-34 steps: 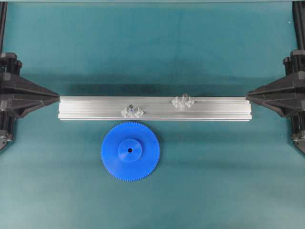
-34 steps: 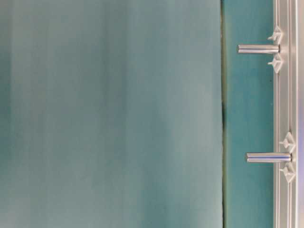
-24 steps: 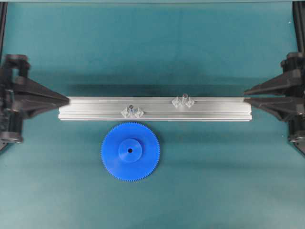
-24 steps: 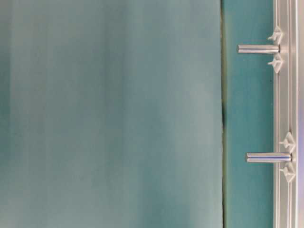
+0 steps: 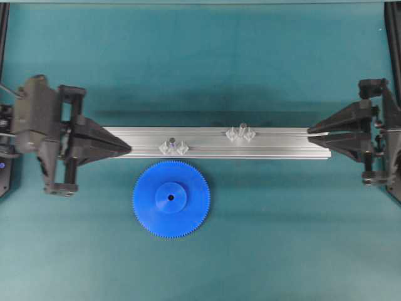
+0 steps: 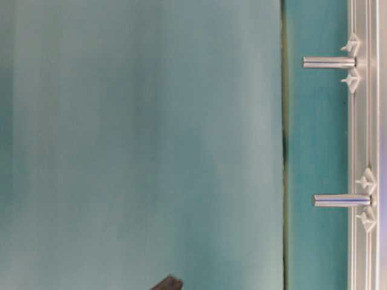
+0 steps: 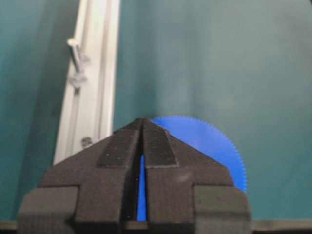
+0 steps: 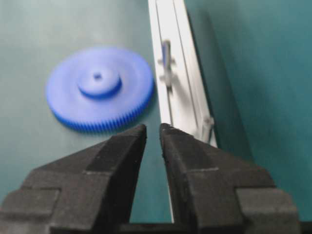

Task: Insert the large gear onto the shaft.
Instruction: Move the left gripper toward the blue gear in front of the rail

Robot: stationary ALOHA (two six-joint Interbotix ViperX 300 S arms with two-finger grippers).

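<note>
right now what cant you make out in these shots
- Large gear: left wrist view, near half hidden behind the left gripper.
- Large gear: absent from the table-level view, outside its frame.
- Dark object: table-level view, cut by the bottom edge, unidentifiable.
- Shafts: right wrist view, blurred.
- Right gripper: overhead, its slight gap is hard to see.

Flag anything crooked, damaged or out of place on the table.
Nothing stands out. The blue gear lies flat on the mat beside the metal rail, and both pins stand upright on it. Nothing looks broken.
</note>
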